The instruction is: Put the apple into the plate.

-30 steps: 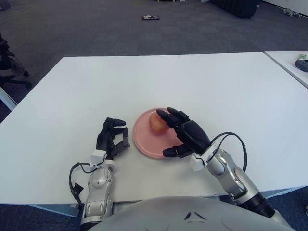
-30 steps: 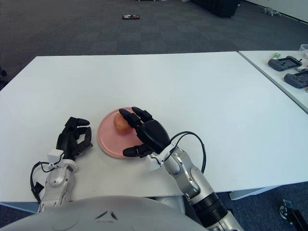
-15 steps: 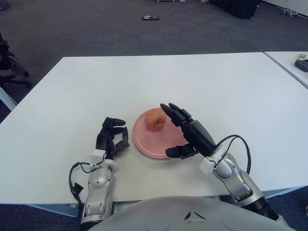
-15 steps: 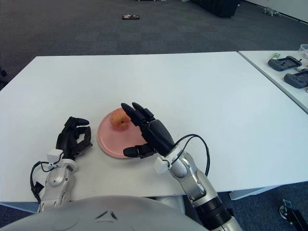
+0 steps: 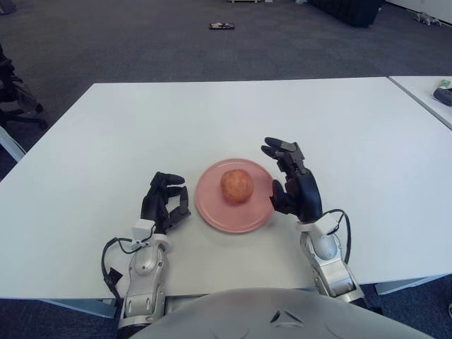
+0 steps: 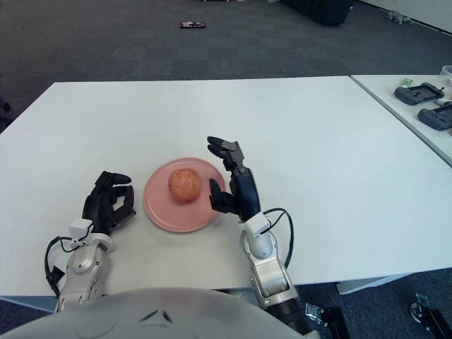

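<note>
The apple [image 5: 236, 185] sits on the pink plate [image 5: 212, 209], just left of the empty, spread-fingered right hand [image 5: 295, 188].

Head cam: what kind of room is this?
Probably an office or lab: grey carpet-tile floor, a white table with a second table beside it holding devices, and a chair at the left edge.
</note>
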Controlling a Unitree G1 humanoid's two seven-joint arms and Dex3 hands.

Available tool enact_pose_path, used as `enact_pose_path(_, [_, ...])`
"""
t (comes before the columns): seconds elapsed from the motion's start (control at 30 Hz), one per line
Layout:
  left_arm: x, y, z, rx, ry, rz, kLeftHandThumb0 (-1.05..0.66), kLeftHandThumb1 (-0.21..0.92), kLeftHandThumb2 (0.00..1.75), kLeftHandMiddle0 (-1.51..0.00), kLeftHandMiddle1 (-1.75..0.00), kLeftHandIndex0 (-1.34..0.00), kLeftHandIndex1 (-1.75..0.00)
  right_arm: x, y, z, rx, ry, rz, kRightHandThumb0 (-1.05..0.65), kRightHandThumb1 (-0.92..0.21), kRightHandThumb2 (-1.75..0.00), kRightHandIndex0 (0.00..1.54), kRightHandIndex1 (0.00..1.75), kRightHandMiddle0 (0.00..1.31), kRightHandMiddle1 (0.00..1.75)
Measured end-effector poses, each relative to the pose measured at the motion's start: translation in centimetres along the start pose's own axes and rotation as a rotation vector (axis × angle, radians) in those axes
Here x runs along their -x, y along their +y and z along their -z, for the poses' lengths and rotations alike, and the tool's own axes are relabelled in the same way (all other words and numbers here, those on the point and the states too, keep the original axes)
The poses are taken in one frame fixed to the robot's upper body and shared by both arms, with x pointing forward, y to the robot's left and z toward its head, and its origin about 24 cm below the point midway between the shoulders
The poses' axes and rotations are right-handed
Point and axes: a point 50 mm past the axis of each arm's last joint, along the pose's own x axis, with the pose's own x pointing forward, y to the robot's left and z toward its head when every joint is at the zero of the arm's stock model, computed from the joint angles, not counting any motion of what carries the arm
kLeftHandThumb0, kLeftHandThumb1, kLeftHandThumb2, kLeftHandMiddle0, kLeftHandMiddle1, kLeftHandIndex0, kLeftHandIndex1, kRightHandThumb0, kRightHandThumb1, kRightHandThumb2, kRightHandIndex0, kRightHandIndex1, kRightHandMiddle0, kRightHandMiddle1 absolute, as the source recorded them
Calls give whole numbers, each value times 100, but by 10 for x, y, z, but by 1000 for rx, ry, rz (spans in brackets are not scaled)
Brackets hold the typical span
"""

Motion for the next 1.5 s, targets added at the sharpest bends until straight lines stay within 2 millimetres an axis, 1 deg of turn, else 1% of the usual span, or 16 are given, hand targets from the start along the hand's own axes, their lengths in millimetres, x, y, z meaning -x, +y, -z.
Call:
enact_pose_path(0.1, [0, 0, 0, -3, 2, 3, -40, 58, 99, -64, -173, -41, -175, 1, -7, 8, 17, 107, 104, -39, -77, -75, 38, 146, 27, 173])
enact_pose_path(0.23, [0, 1, 0, -3, 4, 4, -40, 58, 99, -64, -172, -41, -175, 7, -15, 20, 42, 252, 204, -37, -78, -72, 37, 152, 27, 174])
enact_pose_path(0.43, [0, 1, 0, -12, 3, 7, -41, 58, 100, -65, -171, -41, -175, 13, -25, 33, -4, 373, 272, -37, -78, -73, 35, 153, 27, 175])
enact_pose_path(0.5, [0, 1, 0, -11, 2, 8, -41, 57, 100, -65, -170, -41, -175, 15, -27, 36, -15, 394, 283, -37, -78, -73, 38, 151, 27, 175])
enact_pose_path(0.8, [1, 1, 0, -8, 2, 4, -41, 56, 101, -67, -169, -42, -175, 21, -35, 39, -2, 425, 323, -37, -76, -75, 44, 145, 28, 175])
enact_pose_path(1.13, [1, 1, 1, 2, -1, 11, -41, 57, 100, -66, -168, -41, -175, 27, -39, 41, 0, 446, 312, -36, -79, -71, 49, 138, 26, 175])
enact_pose_path(1.5, [1, 1, 1, 3, 0, 12, -40, 58, 99, -66, -169, -41, -175, 26, -40, 42, 5, 458, 267, -36, -81, -69, 47, 134, 25, 175])
